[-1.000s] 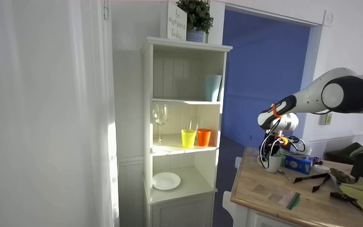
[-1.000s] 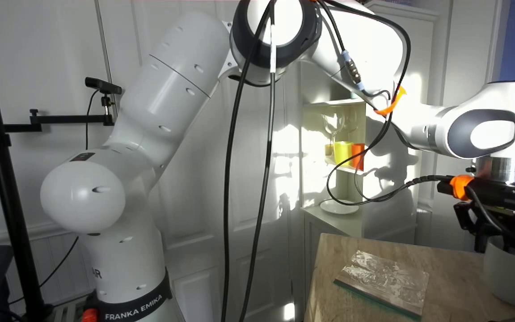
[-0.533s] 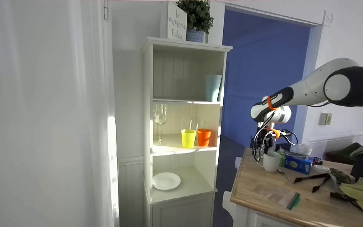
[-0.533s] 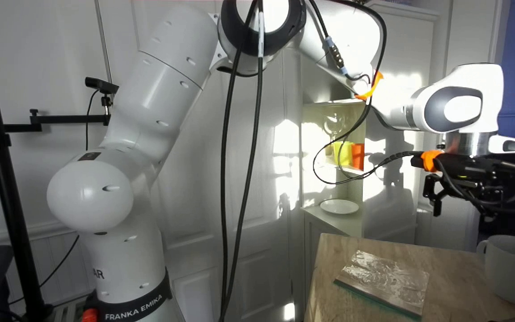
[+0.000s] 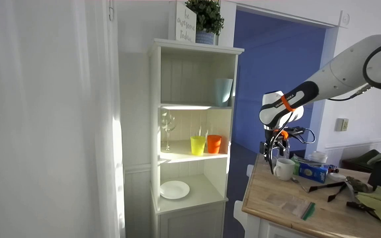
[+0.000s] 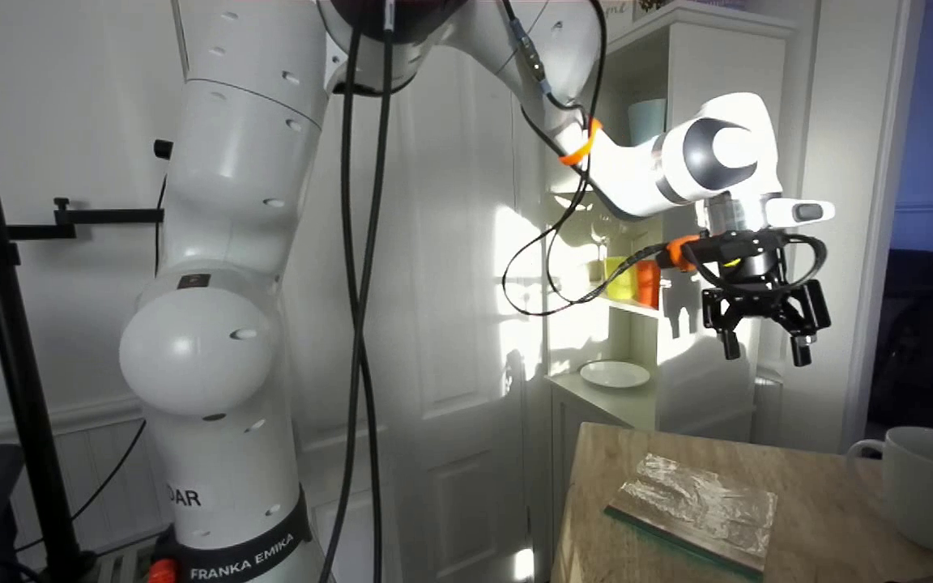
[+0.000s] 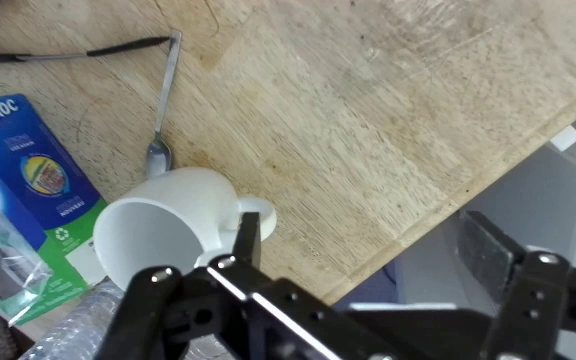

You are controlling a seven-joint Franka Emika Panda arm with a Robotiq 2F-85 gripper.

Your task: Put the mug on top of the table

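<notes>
Lifted from the mug [image 5: 284, 169], fingers [image 7: 488, 255] gape wide, empty; only an exterior view shows the arm's base [image 6: 232, 486].

1. Robot arm [image 6: 227, 202]: smooth, glossy white, made of rounded, tube-like sections dotted with small oval recesses [image 6: 274, 202].
2. Shoulder [image 6: 195, 348]: a large white ball shape, with a small dark rectangular label [image 6: 194, 281] above it.
3. Base collar [image 6: 244, 555]: black, printed "FRANKA EMIKA" in white capitals.
4. Wrist joint [image 6: 717, 154]: white and dark grey, rounded, with a silver metal ring [image 6: 734, 214] underneath.
5. Cables [image 6: 359, 316]: black, some looping, with bright orange straps [image 6: 582, 150] around them.
6. End effector [image 6: 766, 350]: black, angular and two-fingered, with flat dark pads [image 7: 488, 250] and shiny screws [image 7: 549, 258].
</notes>
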